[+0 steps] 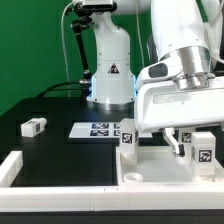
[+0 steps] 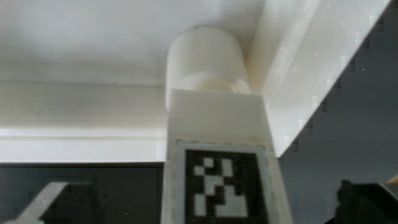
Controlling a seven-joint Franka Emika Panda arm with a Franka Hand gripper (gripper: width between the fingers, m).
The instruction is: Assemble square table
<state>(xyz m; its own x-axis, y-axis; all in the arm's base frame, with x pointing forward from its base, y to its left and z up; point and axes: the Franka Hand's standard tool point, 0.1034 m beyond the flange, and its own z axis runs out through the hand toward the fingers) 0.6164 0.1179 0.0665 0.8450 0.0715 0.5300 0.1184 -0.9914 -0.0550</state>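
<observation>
Beside the tagged leg (image 2: 217,160), wide-apart pincer (image 1: 180,142)

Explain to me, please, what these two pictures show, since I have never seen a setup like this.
This is a white robot arm with a two-finger gripper, putting a small square table together. The wider picture comes from a camera standing off the arm. The close-up comes from a camera on the arm's wrist, looking out between the fingers.

On the black table lies the white square tabletop. Three short tagged legs stand on it: the first leg and, beside the gripper, the second and third legs. A fourth leg lies loose toward the exterior view's left. The flat sheet of printed tags is the marker board, which is no part of the furniture.

Nothing is held. In the wrist view a leg stands between the open fingers, which are clear of it.
</observation>
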